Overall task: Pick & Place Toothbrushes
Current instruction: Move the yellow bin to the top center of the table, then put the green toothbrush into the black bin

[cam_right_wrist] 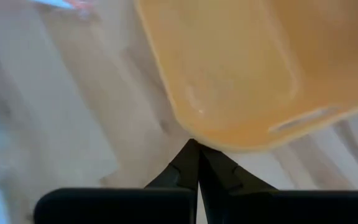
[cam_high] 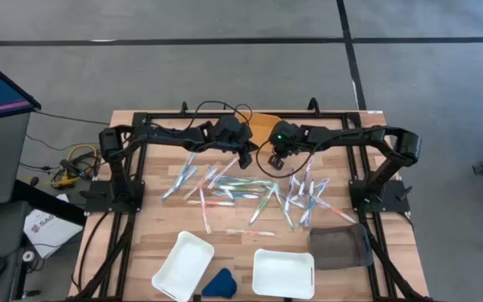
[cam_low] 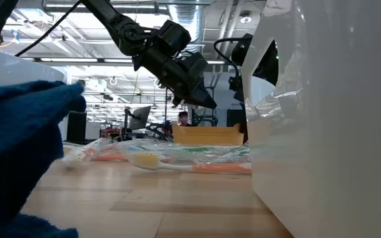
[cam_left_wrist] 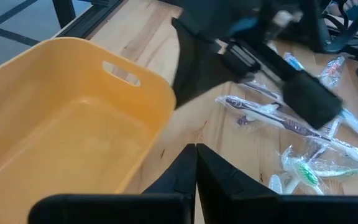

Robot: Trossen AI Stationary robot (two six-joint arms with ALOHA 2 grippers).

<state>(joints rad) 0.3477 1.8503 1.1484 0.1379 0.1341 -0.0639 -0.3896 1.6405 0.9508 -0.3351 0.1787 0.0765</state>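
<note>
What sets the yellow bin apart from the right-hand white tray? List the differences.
Colour: the yellow bin is yellow-orange, while the right white tray is plain white.
Place: the yellow bin sits on the far side of the toothbrushes, the right white tray on the near side.
Build: the yellow bin has tall walls with a handle slot, and the right white tray looks shallow.
Both appear empty.

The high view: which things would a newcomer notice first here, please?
First, the toothbrushes, a colourful scatter across the table's middle. Next, the left end effector and right end effector, both shut, beside the yellow bin at the far edge.
</note>
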